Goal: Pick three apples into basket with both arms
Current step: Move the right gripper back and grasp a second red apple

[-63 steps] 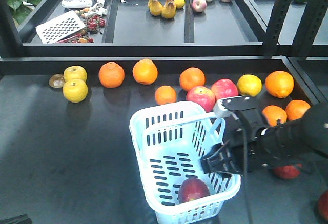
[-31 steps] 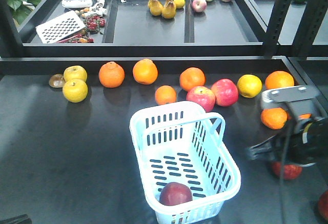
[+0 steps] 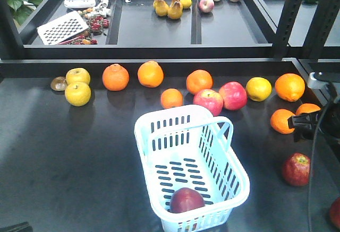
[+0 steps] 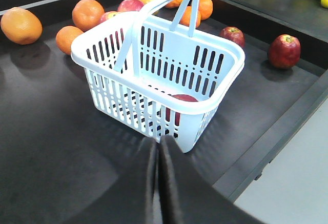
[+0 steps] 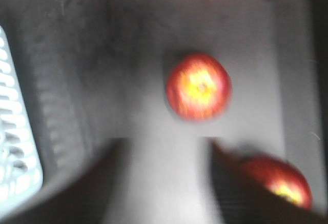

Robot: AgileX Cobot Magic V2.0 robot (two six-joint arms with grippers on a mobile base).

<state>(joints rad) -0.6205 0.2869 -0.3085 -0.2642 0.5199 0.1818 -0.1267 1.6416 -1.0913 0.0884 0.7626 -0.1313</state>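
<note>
The pale blue basket (image 3: 159, 136) stands in the front middle of the table, with one dark red apple (image 3: 186, 199) inside at its near end. A second apple (image 3: 296, 169) lies on the table to the basket's right, and a third (image 3: 336, 213) peeks in at the right edge. My right gripper (image 3: 298, 123) hovers at the far right; the blurred right wrist view shows it (image 5: 164, 149) open and empty above an apple (image 5: 199, 86), another apple (image 5: 277, 180) beside its right finger. My left gripper (image 4: 159, 143) is shut and empty just short of the basket (image 4: 102, 75), whose apple (image 4: 182, 101) shows through the slots.
Oranges (image 3: 116, 77), yellow fruits (image 3: 78, 94) and pink-red apples (image 3: 208, 102) line the back of the table. Two oranges (image 3: 281, 120) lie close to the right gripper. A raised shelf behind holds pears (image 3: 169, 6) and a grater (image 3: 62, 27). One basket handle (image 4: 182, 3) stands upright.
My right arm has pulled away from above the basket to the far right and back, uncovering the apple on the table. The apple in the basket rolled slightly left.
</note>
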